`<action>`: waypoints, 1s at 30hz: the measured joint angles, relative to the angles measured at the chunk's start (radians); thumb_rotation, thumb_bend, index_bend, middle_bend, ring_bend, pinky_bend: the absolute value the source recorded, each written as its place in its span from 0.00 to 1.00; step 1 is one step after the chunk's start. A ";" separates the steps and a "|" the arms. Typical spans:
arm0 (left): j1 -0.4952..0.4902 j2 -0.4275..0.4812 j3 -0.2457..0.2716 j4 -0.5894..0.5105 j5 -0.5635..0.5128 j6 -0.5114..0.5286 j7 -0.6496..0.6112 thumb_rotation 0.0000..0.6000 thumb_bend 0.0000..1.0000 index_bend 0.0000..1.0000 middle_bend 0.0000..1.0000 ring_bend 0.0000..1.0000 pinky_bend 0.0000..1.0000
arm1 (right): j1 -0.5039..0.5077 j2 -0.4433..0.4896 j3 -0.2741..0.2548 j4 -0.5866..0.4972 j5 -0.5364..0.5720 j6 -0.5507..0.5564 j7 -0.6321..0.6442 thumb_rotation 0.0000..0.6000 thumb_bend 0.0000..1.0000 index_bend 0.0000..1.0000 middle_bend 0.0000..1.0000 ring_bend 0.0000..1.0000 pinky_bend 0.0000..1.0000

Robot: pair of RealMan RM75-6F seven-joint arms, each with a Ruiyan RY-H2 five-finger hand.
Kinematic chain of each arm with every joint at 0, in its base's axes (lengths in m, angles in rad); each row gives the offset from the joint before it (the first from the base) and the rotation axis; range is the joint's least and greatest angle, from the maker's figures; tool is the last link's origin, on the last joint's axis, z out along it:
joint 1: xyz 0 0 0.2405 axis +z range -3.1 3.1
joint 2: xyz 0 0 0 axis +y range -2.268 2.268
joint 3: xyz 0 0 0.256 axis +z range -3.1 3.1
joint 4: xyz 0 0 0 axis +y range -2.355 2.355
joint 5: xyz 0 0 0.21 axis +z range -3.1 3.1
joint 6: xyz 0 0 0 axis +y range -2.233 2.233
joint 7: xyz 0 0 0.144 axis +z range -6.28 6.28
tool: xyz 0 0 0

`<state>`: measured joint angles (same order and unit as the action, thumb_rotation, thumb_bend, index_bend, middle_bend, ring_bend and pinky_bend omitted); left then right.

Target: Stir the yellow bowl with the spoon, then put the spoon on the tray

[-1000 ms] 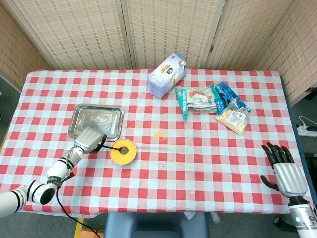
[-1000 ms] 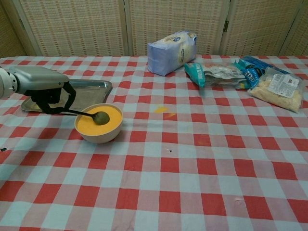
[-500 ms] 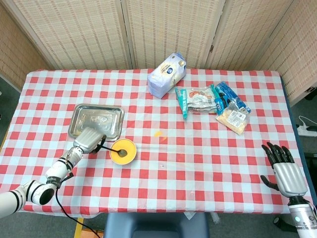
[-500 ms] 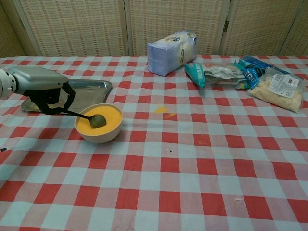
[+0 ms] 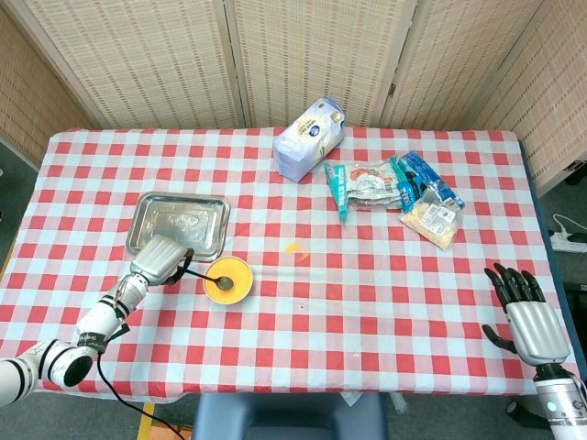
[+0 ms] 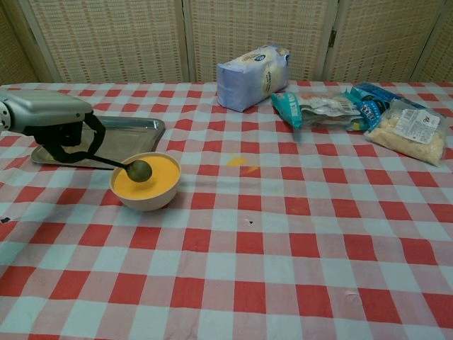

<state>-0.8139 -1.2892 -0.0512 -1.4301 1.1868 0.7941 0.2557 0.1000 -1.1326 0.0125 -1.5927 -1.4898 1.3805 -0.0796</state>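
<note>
Spoon (image 6: 134,168) in left hand (image 6: 53,119), over bowl (image 6: 146,182)

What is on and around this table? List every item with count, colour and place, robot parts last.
bowl: one, cream outside with yellow filling, front left, just in front of the tray.
spoon: one, dark, head at the bowl's yellow surface, handle in the left hand.
tray: one, silver metal, left, behind the bowl.
bag: one, white and pale blue, back centre.
packets: a cluster, teal, blue and clear, back right; exact count unclear.
scrap: one, yellow, on the cloth right of the bowl.
tablecloth: one, red and white check, covering the table.
screen: woven beige panels behind the table.
left hand: one, silver and black, holds the spoon.
right hand: one, silver and black, front right edge, holds nothing.
</note>
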 measured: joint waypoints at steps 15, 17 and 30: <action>0.153 -0.108 -0.008 0.054 0.153 0.377 -0.023 1.00 0.58 0.95 1.00 1.00 1.00 | -0.008 0.013 -0.011 -0.015 -0.032 0.021 0.012 1.00 0.17 0.00 0.00 0.00 0.00; 0.174 -0.165 -0.010 0.115 0.177 0.447 0.003 1.00 0.59 0.95 1.00 1.00 1.00 | -0.009 0.015 -0.014 -0.016 -0.034 0.020 0.013 1.00 0.17 0.00 0.00 0.00 0.00; 0.242 -0.434 -0.028 0.521 0.296 0.674 0.056 1.00 0.60 0.95 1.00 1.00 1.00 | -0.010 0.022 -0.013 -0.018 -0.032 0.018 0.022 1.00 0.17 0.00 0.00 0.00 0.00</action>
<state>-0.5717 -1.7228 -0.0794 -0.9088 1.4827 1.4678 0.3120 0.0903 -1.1109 -0.0002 -1.6106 -1.5215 1.3982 -0.0572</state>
